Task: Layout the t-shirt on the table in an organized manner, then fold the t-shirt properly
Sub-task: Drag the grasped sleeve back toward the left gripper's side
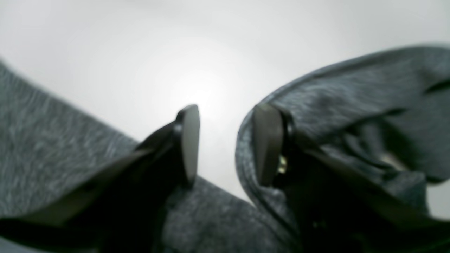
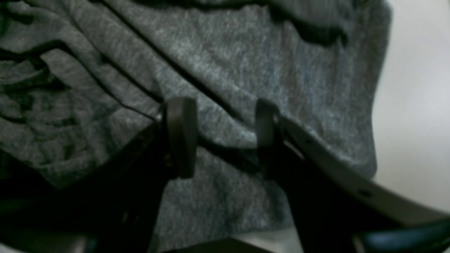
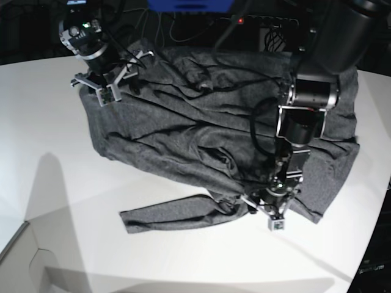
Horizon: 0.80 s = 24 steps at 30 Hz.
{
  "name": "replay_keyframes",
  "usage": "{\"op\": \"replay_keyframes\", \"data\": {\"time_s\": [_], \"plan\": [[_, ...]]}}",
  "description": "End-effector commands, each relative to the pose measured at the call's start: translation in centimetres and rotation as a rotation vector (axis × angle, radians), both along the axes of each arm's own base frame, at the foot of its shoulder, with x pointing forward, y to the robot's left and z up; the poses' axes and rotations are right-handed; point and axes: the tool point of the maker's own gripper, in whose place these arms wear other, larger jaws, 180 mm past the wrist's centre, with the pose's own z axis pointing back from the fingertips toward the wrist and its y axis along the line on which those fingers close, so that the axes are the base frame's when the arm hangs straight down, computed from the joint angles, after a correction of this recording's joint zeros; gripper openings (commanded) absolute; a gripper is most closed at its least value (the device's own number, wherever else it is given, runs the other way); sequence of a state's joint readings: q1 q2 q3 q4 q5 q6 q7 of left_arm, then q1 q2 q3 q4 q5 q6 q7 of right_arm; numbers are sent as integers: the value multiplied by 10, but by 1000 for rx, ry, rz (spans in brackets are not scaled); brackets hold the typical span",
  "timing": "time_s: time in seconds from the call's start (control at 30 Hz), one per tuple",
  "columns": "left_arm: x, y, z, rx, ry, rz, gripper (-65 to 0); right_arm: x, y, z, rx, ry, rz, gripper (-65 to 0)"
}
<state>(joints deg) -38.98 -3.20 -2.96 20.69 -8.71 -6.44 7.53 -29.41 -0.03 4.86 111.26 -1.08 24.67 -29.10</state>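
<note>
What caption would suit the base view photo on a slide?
Two robot arms reach down onto a wrinkled grey t-shirt spread on a white table.

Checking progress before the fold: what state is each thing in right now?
t-shirt: spread out but wrinkled, one sleeve stretched toward the near edge, unfolded.
left gripper: open, at a hemmed edge, white table between its jaws.
right gripper: open, over bunched fabric.
table: bears the shirt.
</note>
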Motion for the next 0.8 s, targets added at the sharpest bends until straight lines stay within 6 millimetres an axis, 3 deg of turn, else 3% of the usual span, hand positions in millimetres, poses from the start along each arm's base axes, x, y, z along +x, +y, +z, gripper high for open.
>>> {"op": "replay_keyframes", "data": {"time_s": [0.0, 0.1, 0.2, 0.33, 0.4, 0.5, 0.6, 0.7, 0.77], "plan": [[21, 13, 31, -12, -81, 36, -403, 5, 3, 9, 19, -39, 2, -377], [13, 29, 34, -56, -95, 99, -403, 5, 2, 9, 18, -39, 3, -377], [15, 40, 74, -80, -201, 134, -403, 5, 2, 9, 18, -39, 3, -377], [17, 11, 141, -97, -353, 82, -403, 6, 2, 10, 18, -42, 3, -377], [18, -20, 157, -79, -370, 0, -403, 8, 2, 11, 18, -48, 3, -377], [18, -80, 156, -13, -351, -177, -403, 9, 2, 11, 18, -50, 3, -377], [20, -126, 137, 62, -289, -319, -403, 9, 2, 11, 18, -50, 3, -377], [23, -144, 102, 130, -172, -390, -403, 8, 2, 11, 18, -47, 3, -377], [25, -143, 83, 140, -111, -386, -403, 7, 2, 10, 17, -44, 2, -377]]}}
